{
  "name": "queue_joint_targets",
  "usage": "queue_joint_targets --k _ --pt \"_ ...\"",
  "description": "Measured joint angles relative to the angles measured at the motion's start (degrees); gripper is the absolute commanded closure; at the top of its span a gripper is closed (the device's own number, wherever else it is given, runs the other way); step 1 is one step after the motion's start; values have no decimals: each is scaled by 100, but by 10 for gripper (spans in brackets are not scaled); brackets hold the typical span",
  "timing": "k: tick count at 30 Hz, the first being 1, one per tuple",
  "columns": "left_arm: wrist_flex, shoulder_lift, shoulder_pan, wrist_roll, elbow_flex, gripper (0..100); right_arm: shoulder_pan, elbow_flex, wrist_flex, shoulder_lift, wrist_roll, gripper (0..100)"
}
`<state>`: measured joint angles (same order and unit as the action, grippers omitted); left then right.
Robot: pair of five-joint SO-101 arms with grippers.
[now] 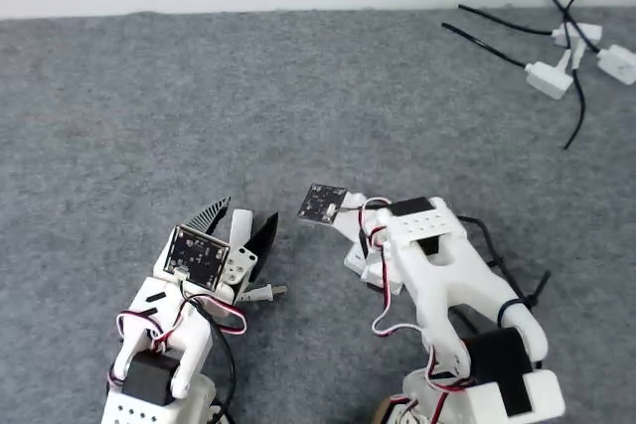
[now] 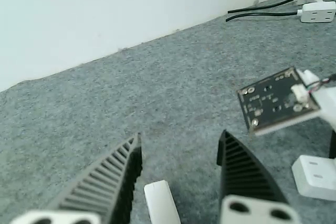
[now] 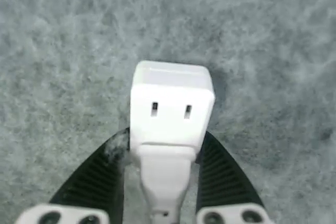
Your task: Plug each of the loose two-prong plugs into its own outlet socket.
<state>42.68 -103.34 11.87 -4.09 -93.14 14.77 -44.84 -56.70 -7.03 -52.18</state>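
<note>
from above, the left gripper (image 1: 248,211) hangs well above the grey carpet (image 1: 149,106) with its black fingers spread apart and nothing clamped. a loose two-prong plug (image 1: 260,293) lies just beside that arm's wrist, prongs pointing toward the right arm (image 1: 437,255). far off by the back wall there is a tangle of white blocks and black cords (image 1: 571,47), well apart from both arms.

from the left wrist, the left gripper (image 2: 181,135) gapes wide over the carpet. a white piece (image 2: 160,203) lies between the ribbed fingers (image 2: 115,177), touching neither; i cannot tell what it is. beyond them hangs the other arm's circuit board (image 2: 278,100), with the outlet socket (image 2: 317,177) below it. the tangle shows by the wall (image 2: 315,11).

from the right wrist, the right gripper (image 3: 165,135) is closed on the neck of the outlet socket (image 3: 170,98), one black finger on each side. the socket's two slots face the camera, and it is down at the carpet.
</note>
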Motion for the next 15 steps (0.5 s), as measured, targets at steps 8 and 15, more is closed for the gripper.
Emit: queue_joint_targets --k 8,15 --pt "0 0 0 0 0 765 -1248 1398 -527 -141 -158 990" --pt "0 0 0 0 0 765 -2664 3200 255 1134 -237 990"
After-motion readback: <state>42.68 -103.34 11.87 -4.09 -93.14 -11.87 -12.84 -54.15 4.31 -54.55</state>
